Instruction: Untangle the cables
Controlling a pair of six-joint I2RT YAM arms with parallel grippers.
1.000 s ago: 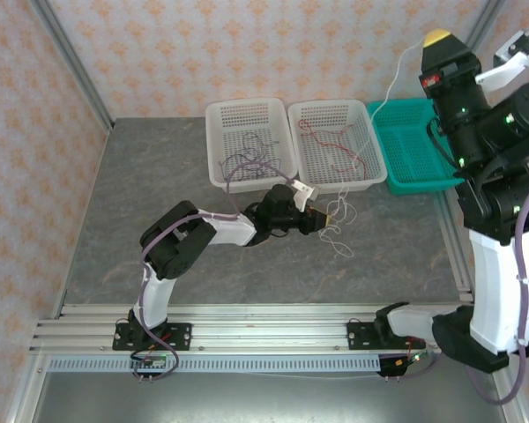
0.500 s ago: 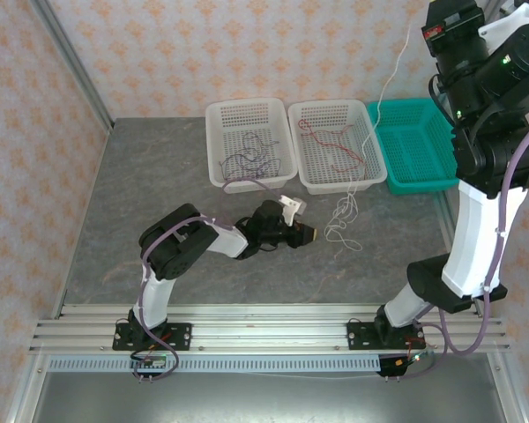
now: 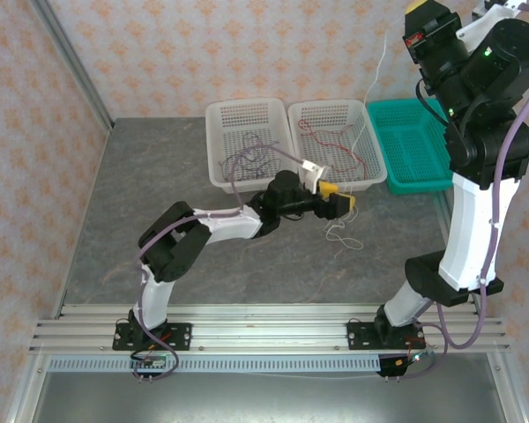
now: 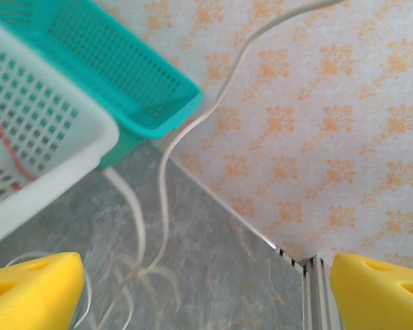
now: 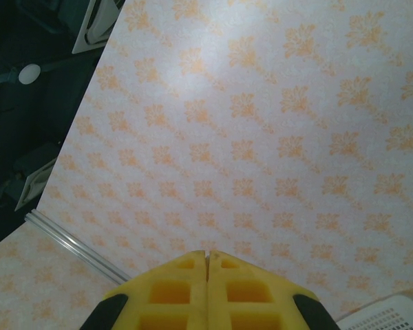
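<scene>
so here's where things sit: the white cable (image 4: 162, 192) is strung up in the air. its lower end is bunched in loose loops on the worktop (image 3: 159, 229), just in front of the middle white basket (image 3: 331, 104). the rest climbs to the right fingers (image 5: 179, 289), raised high over by the teal basket (image 3: 419, 183). those fingers are pressed flat together. the cable hangs from up there, so i reckon they're pinching its top end, though the wrist view doesn't show the strand itself. the left fingers (image 4: 27, 289) are spread wide with nothing in them, raised well above the loops. the cable passes up between them without touching either one. the red cable (image 3: 317, 134) lies in the middle basket and the dark cables (image 3: 251, 159) are in the left white basket (image 3: 247, 102), so white looks like the last one to sort. what worries me is the loops: pull any higher with nothing pinning them and they could cinch into a proper knot instead of shaking loose. the strand also crosses over the middle basket's right side, so it could drag on the rim or hook the red cable and yank that light basket around. and if the left fingers close in the wrong spot, they either miss the thin strand or grab several loops at once. a thin cable could also just slip out up top and drop back in a heap.
</scene>
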